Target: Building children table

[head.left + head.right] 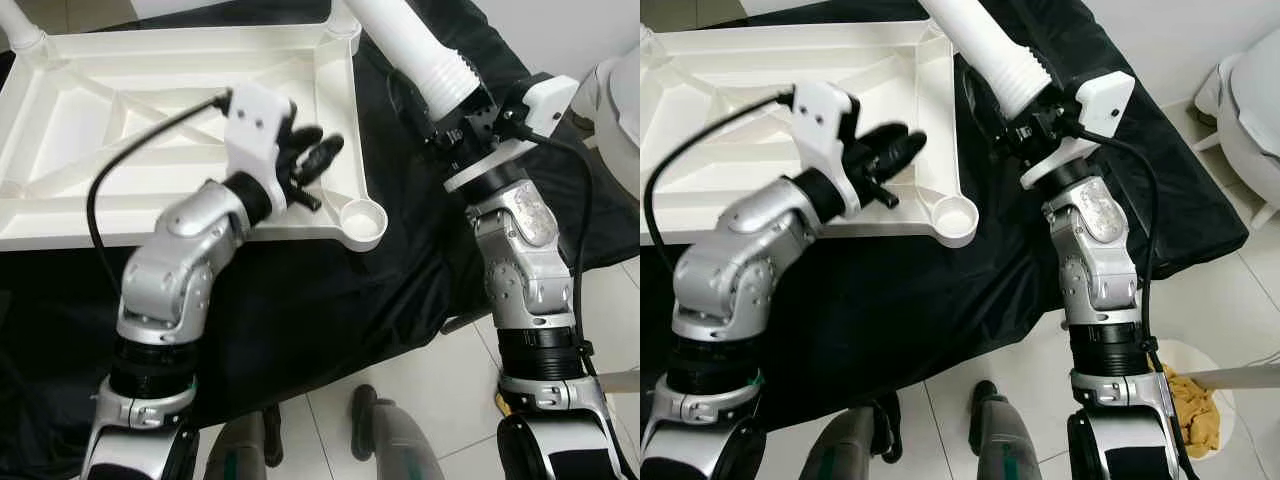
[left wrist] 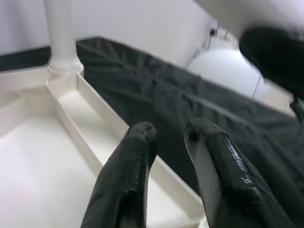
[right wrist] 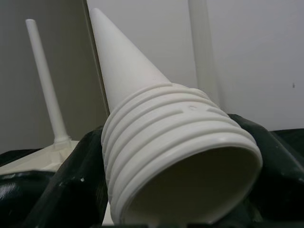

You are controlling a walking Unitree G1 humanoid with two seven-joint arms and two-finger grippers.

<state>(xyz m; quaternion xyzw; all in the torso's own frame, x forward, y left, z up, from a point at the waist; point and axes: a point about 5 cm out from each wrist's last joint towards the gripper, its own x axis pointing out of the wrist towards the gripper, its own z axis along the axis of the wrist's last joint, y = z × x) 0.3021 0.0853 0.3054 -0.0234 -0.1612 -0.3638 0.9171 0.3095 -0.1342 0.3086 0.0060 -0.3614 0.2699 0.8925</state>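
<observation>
Upturned white plastic tabletop (image 1: 150, 150) lies underside-up on a black cloth (image 1: 330, 300), its ribbed frame facing the camera. An empty round corner socket (image 1: 362, 218) sits at approx. 4 o'clock of the panel. At least two legs are already fitted and standing: one at the 11 o'clock corner, another seen past the left claw in the left wrist view.

Right gripper (image 1: 1032, 122) is clenched on a loose white table leg (image 1: 415, 45), fingers wrapped round the threaded collar, w/ the taper running away toward 11 o'clock. Right wrist view shows the hollow threaded end (image 3: 185, 180) pointing back at the lens, so the leg's mating end faces the robot, not the socket.

Left gripper (image 1: 312, 152) hovers over the tabletop's near-right rim, fingers (image 2: 128, 175) a little apart, nothing between them. The socket lies just beside it, at approx. 5 o'clock. From the right claw, the socket lies at approx. 7 o'clock, near but apart.

Handling, as a judgement: the leg looks light, stiff, hollow and smooth, prob. slippery on the taper. The ribbed collar gives the surest hold, but gripping there covers the thread, so a shift up the shaft seems needed before screwing in. The tabletop looks rigid and light, likely to slide on the cloth; the left claw could steady it by the rim wall.
</observation>
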